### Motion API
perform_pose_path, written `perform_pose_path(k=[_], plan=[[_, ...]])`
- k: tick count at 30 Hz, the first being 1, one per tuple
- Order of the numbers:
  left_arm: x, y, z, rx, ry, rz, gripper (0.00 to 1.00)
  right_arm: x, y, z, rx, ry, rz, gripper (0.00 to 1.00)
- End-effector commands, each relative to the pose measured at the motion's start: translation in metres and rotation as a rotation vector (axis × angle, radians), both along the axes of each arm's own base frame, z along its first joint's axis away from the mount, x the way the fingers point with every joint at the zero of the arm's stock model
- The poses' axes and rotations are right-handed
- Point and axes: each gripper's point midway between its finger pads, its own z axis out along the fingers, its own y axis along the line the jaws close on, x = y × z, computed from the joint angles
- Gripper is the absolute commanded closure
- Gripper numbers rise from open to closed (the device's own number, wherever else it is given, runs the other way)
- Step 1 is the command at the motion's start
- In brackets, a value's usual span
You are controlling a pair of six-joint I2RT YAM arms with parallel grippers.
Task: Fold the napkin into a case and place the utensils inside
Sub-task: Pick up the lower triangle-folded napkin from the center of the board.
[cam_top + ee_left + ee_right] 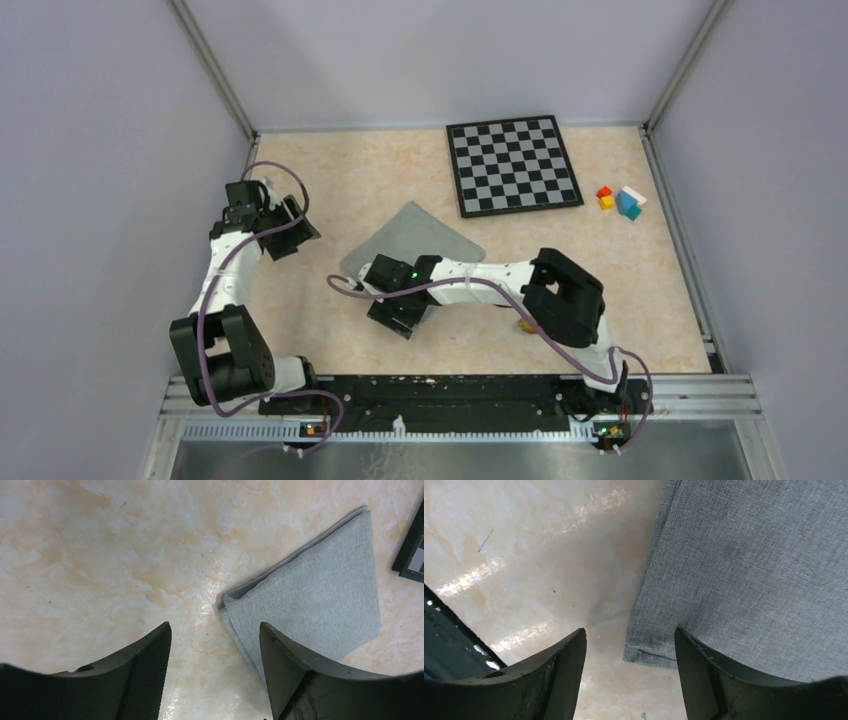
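Napkin [415, 235]: grey-green cloth, folded into a flat four-sided shape of more than one layer, lying skewed just left of frame centre in the top view on the marbled beige table [330, 180]. One corner points toward the chessboard [513, 165], which lies flat in the upper middle, near the cloth but apart from it. Small coloured blocks [620, 200] are clustered to the right of the board. Right gripper [400, 312]: reaches in from the lower right, with its wrist over the lower edge of the napkin. In the right wrist view the fingers [549, 675] are spread wide with nothing between them; the hemmed corner of the cloth lies in the gap below, with the right-hand finger over fabric and the left-hand one over bare table. Contact with the cloth cannot be told. Left gripper [293, 236]: at the left of the frame, apart from the napkin and aimed toward it. In the left wrist view its fingers [145, 670] are likewise wide apart and hold nothing; the doubled folded edge and nearest corner of the cloth sit just above the right-hand finger, with a dark board edge at the far right. A small yellow-orange object [523, 325] shows under the right arm's elbow, mostly hidden; identity cannot be told.
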Motion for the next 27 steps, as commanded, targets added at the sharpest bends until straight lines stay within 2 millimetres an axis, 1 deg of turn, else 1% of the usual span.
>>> perform_pose_path(k=[1, 8, 10, 14, 16, 17, 20, 27], plan=[[0.01, -0.004, 0.007, -0.019, -0.072, -0.044, 0.3, 0.006, 0.004, 0.005, -0.024, -0.008, 0.006, 0.37], [0.01, -0.01, 0.001, -0.047, -0.072, -0.068, 0.3, 0.014, -0.002, -0.004, -0.07, -0.044, -0.017, 0.43], [0.01, -0.012, 0.002, -0.055, -0.073, -0.074, 0.3, 0.015, -0.003, -0.003, -0.078, -0.05, -0.019, 0.45], [0.01, -0.013, -0.001, -0.062, -0.074, -0.076, 0.3, 0.016, 0.007, 0.024, -0.019, -0.071, -0.024, 0.43], [0.01, -0.014, -0.005, -0.066, -0.069, -0.077, 0.3, 0.018, 0.008, 0.03, -0.015, -0.081, -0.029, 0.42], [0.01, -0.014, -0.006, -0.068, -0.067, -0.079, 0.3, 0.019, 0.007, 0.028, -0.019, -0.082, -0.032, 0.41], [0.009, -0.014, -0.011, -0.077, -0.053, -0.081, 0.3, 0.018, 0.001, 0.013, -0.057, -0.073, -0.032, 0.41], [0.009, -0.012, -0.009, -0.065, -0.059, -0.08, 0.3, 0.019, -0.008, -0.017, -0.091, -0.065, -0.049, 0.41]])
